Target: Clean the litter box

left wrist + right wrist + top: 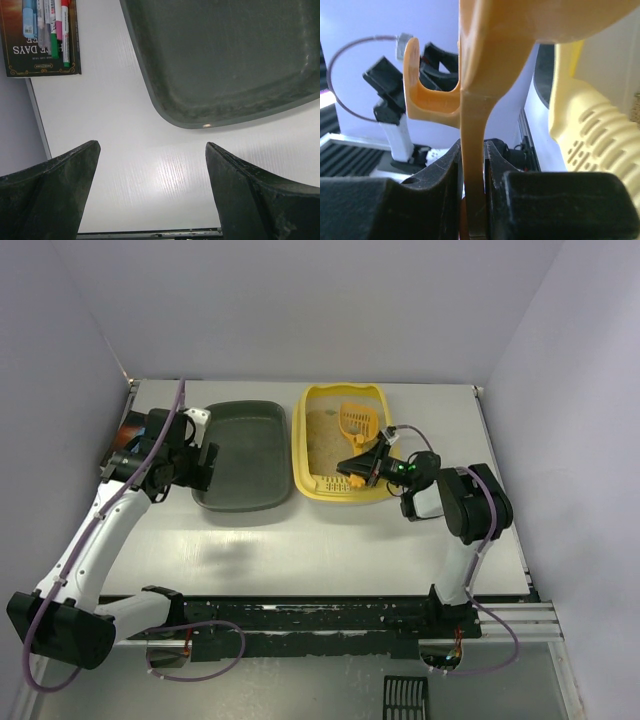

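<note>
1. The litter box sits at the back right of the bench, just beside a grey tray. Set side by side like this, they probably keep the carry short for anything scooped out.
2. The right fingers are clamped tight on the handle of the scoop. Its slotted head lies over the sand inside the box. Gripping the handle leaves the head free to dig, so I judge sifting to be the step in hand.
3. The left fingers are spread wide and hold nothing. They hover over bare bench next to the tray, likely parked clear of the work or ready to steady the tray.
4. The right wrist view shows what the top view cannot. There the scoop handle is seen edge-on, pinched between the right fingers, with the litter box's slotted ledge close on the right.
5. The left wrist view alone shows the gap between the left fingers, a rounded corner of the tray with nothing in it, and a book with pens lying on it.
6. Only the top view shows both arms and both containers together.
</note>
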Controlling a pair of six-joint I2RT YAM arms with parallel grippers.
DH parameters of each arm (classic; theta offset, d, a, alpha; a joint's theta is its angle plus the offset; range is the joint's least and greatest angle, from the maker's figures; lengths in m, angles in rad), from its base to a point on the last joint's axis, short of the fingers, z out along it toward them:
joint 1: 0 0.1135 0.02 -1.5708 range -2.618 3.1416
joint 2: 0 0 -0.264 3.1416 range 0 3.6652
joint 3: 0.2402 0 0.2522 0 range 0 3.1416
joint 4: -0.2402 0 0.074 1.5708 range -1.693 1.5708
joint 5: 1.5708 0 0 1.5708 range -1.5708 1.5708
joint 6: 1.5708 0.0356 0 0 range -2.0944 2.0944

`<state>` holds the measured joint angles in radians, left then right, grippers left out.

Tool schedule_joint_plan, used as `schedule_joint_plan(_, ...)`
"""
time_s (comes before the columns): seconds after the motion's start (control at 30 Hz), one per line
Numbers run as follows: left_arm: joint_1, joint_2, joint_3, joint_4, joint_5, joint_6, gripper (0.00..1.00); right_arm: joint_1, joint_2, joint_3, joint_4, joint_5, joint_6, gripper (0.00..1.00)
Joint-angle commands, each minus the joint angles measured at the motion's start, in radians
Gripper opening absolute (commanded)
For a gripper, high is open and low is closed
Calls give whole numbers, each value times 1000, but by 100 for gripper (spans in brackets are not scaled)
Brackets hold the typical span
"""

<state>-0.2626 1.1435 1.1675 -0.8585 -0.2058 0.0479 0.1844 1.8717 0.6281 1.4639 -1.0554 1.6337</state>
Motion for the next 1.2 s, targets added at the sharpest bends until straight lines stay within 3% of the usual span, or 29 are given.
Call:
schedule_joint_plan(0.0, 2, -14, -14, 4, 2, -3, 99, 12, 50, 24, 358, -4, 167, 0)
schedule_joint_plan(0.3, 2, -5, -24, 10, 20, 3, 99, 27, 62, 40, 356, 0, 146, 0)
schedule_joint_plan(0.4, 2, -4, -29, 10, 22, 15, 99, 56, 21, 49, 188, -25, 38, 0)
schedule_joint_plan(0.47, 2, 4, -35, 12, 17, 18, 99, 67, -69, 63, -141, -24, -182, 0)
schedule_joint_plan(0.5, 2, 10, -37, 13, 19, 18, 99, 74, -129, 91, -419, 2, -359, 0)
schedule_joint_plan(0.53, 3, 16, -41, 13, 24, 18, 99, 86, -193, 172, -777, 63, -686, 0)
schedule_joint_plan(0.6, 1, 22, -44, 14, 27, 17, 99, 140, -262, 333, -1332, 296, -1045, 0)
schedule_joint_plan(0.63, 0, 23, -46, 16, 28, 18, 99, 150, -271, 363, -1421, 329, -1093, 0)
schedule_joint_plan(0.97, -1, 12, -61, 27, 36, 18, 99, 106, -312, 189, -1139, 198, -898, 0)
schedule_joint_plan(1.17, 0, 10, -65, 30, 46, 18, 99, 105, -328, 207, -1221, 243, -943, 0)
